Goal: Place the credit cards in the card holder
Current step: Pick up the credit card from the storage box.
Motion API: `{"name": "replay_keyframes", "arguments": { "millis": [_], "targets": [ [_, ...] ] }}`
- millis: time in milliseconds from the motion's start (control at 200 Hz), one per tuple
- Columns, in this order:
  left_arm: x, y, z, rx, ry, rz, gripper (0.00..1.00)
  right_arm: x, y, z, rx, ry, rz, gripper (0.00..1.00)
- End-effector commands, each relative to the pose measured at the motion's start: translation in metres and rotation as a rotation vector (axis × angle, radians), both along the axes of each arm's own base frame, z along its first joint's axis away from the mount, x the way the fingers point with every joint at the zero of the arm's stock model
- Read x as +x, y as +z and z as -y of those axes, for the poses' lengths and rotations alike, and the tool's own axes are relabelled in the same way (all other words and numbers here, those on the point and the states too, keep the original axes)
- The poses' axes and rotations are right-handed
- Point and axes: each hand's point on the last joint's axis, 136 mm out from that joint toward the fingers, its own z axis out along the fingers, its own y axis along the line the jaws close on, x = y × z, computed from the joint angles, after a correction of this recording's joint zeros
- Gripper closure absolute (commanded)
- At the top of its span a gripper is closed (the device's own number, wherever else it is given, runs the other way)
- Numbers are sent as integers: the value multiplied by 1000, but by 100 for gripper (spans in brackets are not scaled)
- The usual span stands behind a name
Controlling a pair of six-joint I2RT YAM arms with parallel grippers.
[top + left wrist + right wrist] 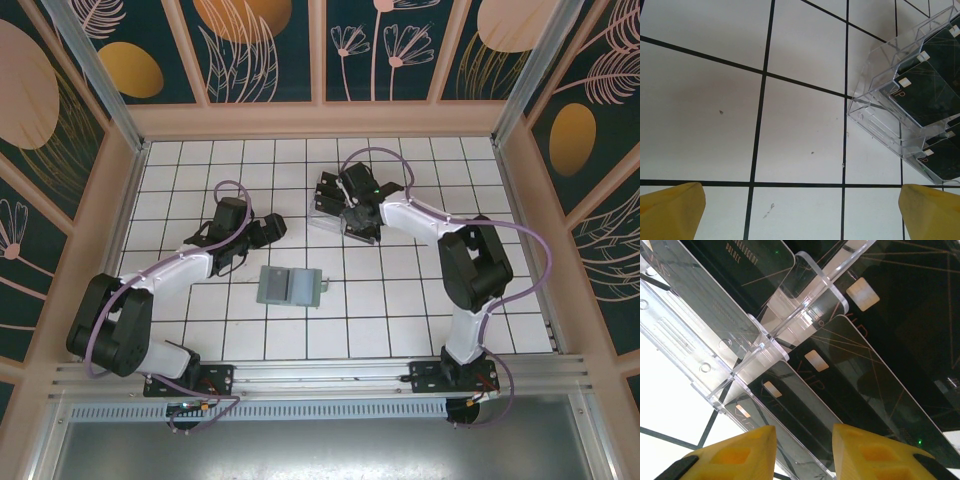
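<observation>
Top view: right arm [425, 218] hides much of clear rack [320, 213]. Right wrist: credit cards [875, 390] run off frame; fingers [735, 452] cropped below; grip undetermined.

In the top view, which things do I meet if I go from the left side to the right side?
Left arm → card holder → rack → right arm

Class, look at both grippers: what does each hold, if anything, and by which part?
Left gripper: nothing, open over bare tiles. Right gripper: at the credit cards in the clear rack; a grip cannot be told.
</observation>
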Motion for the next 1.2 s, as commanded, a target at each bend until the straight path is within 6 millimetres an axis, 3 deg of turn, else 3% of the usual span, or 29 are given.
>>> {"name": "replay_keyframes", "arguments": {
  "millis": [0,410,666,1196],
  "targets": [
    [4,10,-5,-10,22,34,1,-2,-10,2,-36,18,-33,65],
    [1,10,-6,-10,25,34,1,-12,-34,9,-62,18,-90,67],
    [1,9,-6,-10,27,35,1,-21,-38,6,-96,47,-111,69],
    [2,7,-5,-14,26,33,1,-28,-25,-8,-48,59,-108,92]
  ]
}}
